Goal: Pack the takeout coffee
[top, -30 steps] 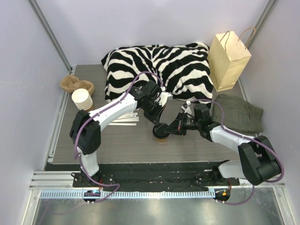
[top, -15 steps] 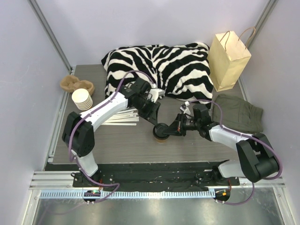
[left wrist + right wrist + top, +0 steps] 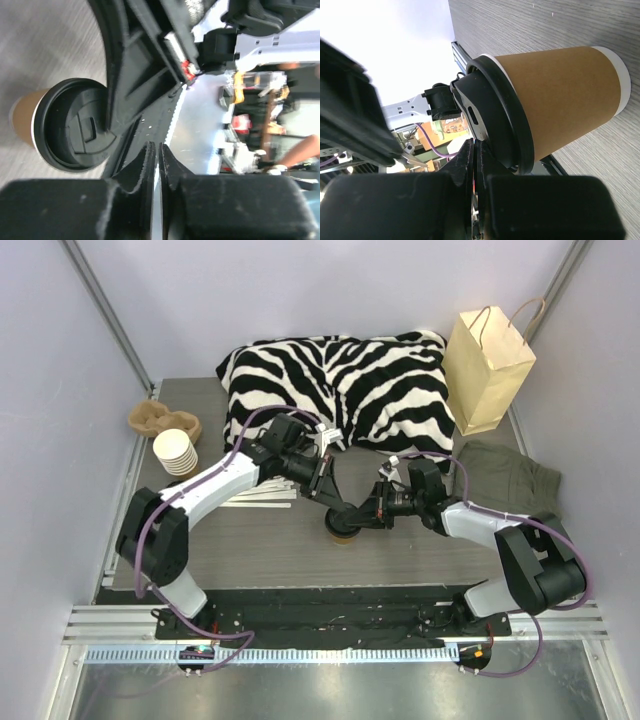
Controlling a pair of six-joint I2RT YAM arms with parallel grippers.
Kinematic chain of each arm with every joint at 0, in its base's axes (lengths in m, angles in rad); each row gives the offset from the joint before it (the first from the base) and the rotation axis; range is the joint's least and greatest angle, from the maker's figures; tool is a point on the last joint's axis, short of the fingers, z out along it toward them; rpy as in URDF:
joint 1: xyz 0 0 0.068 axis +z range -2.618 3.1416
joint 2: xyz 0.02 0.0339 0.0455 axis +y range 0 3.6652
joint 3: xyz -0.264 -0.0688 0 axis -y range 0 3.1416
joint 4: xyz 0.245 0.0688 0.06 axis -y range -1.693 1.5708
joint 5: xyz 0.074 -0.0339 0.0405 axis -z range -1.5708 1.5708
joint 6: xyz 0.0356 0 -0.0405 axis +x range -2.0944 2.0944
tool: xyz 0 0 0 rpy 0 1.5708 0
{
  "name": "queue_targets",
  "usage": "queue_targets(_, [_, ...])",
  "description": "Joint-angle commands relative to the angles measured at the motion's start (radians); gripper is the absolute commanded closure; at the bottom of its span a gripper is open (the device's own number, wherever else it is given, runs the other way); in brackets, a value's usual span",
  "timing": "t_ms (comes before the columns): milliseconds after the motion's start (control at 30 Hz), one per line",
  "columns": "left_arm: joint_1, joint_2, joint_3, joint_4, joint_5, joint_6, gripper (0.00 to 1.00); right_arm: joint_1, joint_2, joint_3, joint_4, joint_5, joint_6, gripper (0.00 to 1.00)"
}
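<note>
- Takeout coffee (image 3: 343, 530) stood upright on the wood-grain table (image 3: 250, 540), approx. mid-table, toward the near edge. Brown cup, black lid on.
- R gripper (image 3: 353, 515) reached in from the right and lay low across the cup's top. Jaws were closed together, tips right at the lid's rim. Couldn't tell from wrist cam whether anything was pinched btwn them.
- L gripper (image 3: 327, 490) hung just behind and left of the cup, apart from it. Jaws were almost together w/ only a thin slit, nothing btwn them.
- L wrist cam: the lid showed full-face to the left of the fingers, w/ the R gripper's black body crossing in front of its right edge.
- Zebra-print cushion (image 3: 340, 380) lay along the back of the table.
- Kraft paper bag (image 3: 488, 365) w/ handles stood upright at back right.
- Green cloth (image 3: 512, 482) lay folded in front of the bag, beside the R arm.
- Stack of lidless cups (image 3: 175, 451) sat far left, w/ a brown pulp carrier (image 3: 155, 420) just behind it.
- Pale flat sticks (image 3: 262, 496) lay under the L arm.
</note>
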Motion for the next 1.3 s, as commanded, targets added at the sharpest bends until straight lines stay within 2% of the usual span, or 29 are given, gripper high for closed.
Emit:
queue_targets(0, [0.004, 0.056, -0.029, 0.181, 0.084, -0.136, 0.92, 0.003, 0.043, -0.014, -0.109, 0.112, -0.054, 0.99])
queue_targets(133, [0.052, 0.151, -0.098, 0.167, 0.058, -0.135, 0.96, 0.003, 0.058, -0.008, -0.139, 0.129, -0.082, 0.99])
queue_targets(200, [0.068, 0.208, -0.124, 0.121, 0.032, -0.078, 0.99, 0.003, 0.069, -0.003, -0.148, 0.141, -0.105, 0.99])
queue_targets(367, [0.089, 0.231, -0.108, 0.116, 0.038, -0.087, 1.0, 0.001, 0.089, 0.008, -0.19, 0.164, -0.154, 0.99])
queue_targets(567, [0.085, 0.084, -0.026, 0.121, 0.132, -0.081, 1.0, 0.003, 0.093, 0.021, -0.198, 0.164, -0.157, 0.99])
queue_targets(733, [0.065, -0.013, -0.031, 0.138, 0.144, -0.128, 1.0, 0.001, 0.105, 0.034, -0.19, 0.157, -0.149, 0.99])
queue_targets(833, [0.068, 0.027, -0.067, 0.158, 0.124, -0.153, 1.0, 0.003, 0.115, 0.038, -0.187, 0.155, -0.145, 0.99])
queue_targets(900, [0.066, 0.111, -0.104, 0.159, 0.112, -0.158, 1.0, 0.003, 0.121, 0.041, -0.19, 0.149, -0.148, 0.99])
queue_targets(1100, [0.112, 0.282, -0.132, 0.055, -0.012, -0.092, 1.0, 0.001, 0.125, 0.041, -0.198, 0.161, -0.152, 0.99])
queue_targets(1267, [0.148, 0.196, -0.077, 0.079, 0.076, -0.119, 1.0, 0.001, 0.118, 0.037, -0.195, 0.161, -0.152, 0.99])
